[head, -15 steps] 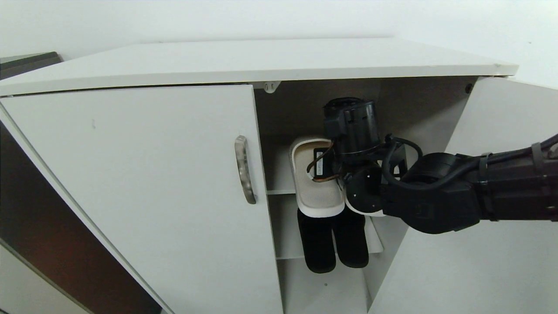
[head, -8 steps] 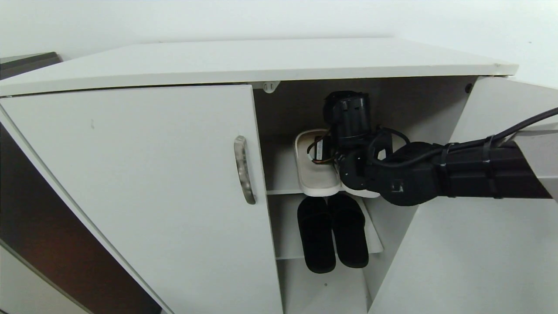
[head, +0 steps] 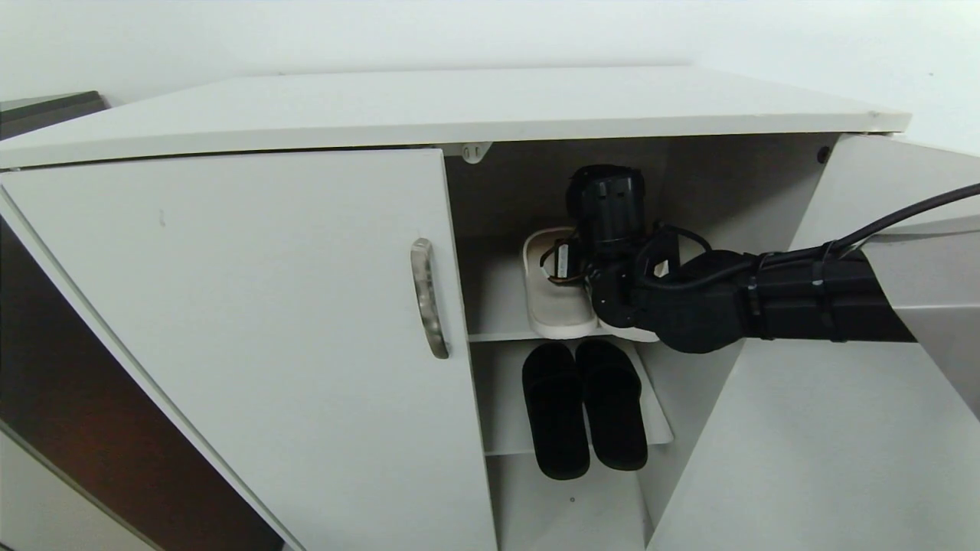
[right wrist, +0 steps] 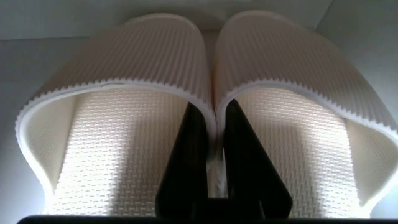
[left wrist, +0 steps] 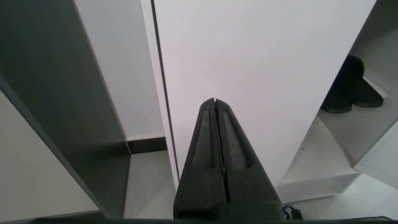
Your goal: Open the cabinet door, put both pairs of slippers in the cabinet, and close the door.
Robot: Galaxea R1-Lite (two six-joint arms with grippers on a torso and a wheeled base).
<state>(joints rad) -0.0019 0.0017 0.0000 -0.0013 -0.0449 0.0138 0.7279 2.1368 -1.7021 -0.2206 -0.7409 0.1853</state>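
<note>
Now stored: black slippers (head: 555, 413).
Right claw (right wrist: 214, 121): clamped on white slippers (right wrist: 143, 81), at their 12 o'clock.
Remaining: release, close door (head: 804, 459).

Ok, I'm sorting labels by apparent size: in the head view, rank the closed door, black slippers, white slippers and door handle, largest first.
1. closed door
2. black slippers
3. white slippers, though the right arm hides part of them, so 2 and 3 are unsure
4. door handle
</note>
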